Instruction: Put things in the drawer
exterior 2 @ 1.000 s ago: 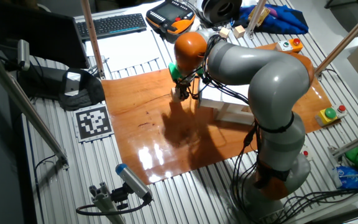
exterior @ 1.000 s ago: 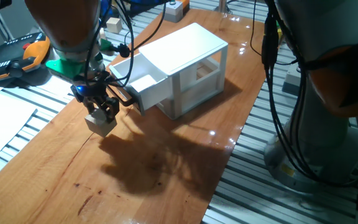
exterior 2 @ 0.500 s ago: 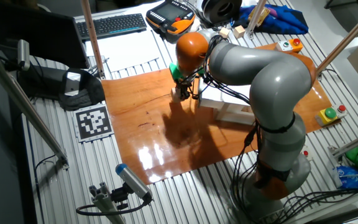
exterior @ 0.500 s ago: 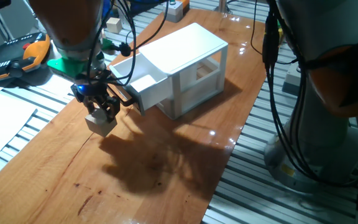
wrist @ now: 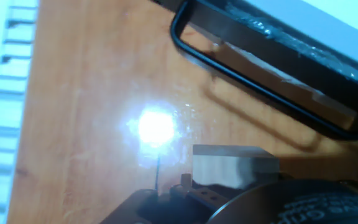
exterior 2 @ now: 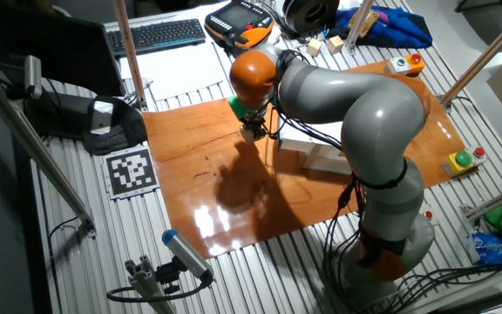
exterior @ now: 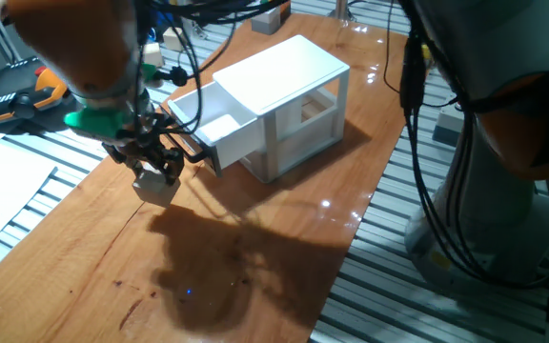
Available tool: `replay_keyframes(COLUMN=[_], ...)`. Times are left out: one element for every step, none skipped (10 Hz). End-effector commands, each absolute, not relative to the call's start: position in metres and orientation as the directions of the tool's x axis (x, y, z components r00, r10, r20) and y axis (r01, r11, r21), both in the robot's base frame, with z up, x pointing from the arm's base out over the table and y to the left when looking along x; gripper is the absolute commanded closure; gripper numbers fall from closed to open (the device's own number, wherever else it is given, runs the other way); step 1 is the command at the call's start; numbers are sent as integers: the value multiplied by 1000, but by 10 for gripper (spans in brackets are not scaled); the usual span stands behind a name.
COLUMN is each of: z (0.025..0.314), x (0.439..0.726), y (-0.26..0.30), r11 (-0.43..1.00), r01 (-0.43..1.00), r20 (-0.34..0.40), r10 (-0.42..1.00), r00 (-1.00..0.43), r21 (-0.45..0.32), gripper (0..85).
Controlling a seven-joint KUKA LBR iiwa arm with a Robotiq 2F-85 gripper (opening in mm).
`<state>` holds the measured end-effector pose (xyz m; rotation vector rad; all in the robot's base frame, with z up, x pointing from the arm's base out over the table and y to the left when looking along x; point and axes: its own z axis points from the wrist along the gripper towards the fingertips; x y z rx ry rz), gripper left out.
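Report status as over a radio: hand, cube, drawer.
Hand shut on wooden cube, held above the table. Upper drawer pulled open, just beside the hand. Black bar handle sits between cube and drawer.

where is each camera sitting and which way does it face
One fixed view: close at the table's edge, looking down across the wooden top at the open drawer and the gripper holding the cube; arm links show.
The other fixed view: high and far, facing the whole table; the entire arm shows.
Hand view: on the hand, looking down at the drawer's handle; only the gripper's base shows.
All share the cube and drawer.
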<state>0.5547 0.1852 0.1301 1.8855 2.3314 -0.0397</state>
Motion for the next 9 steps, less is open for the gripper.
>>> replay_keyframes(z=[130, 130, 130, 130, 130, 130, 134, 138, 145], x=[555, 555, 555, 555, 555, 555, 555, 554, 553], y=[185, 185, 185, 185, 185, 185, 186, 188, 189], r11=[219, 210, 190, 167, 131, 111, 93, 89, 87], r01=[973, 975, 979, 984, 990, 992, 995, 995, 995], r20=[-107, -88, -64, -33, -8, -2, 8, 18, 22], r10=[972, 975, 981, 986, 991, 994, 996, 996, 996], r00=[-211, -204, -186, -165, -130, -111, -94, -89, -88], r21=[66, 70, 73, 66, 60, 57, 44, 40, 44], gripper=[850, 850, 850, 850, 850, 850, 850, 850, 850])
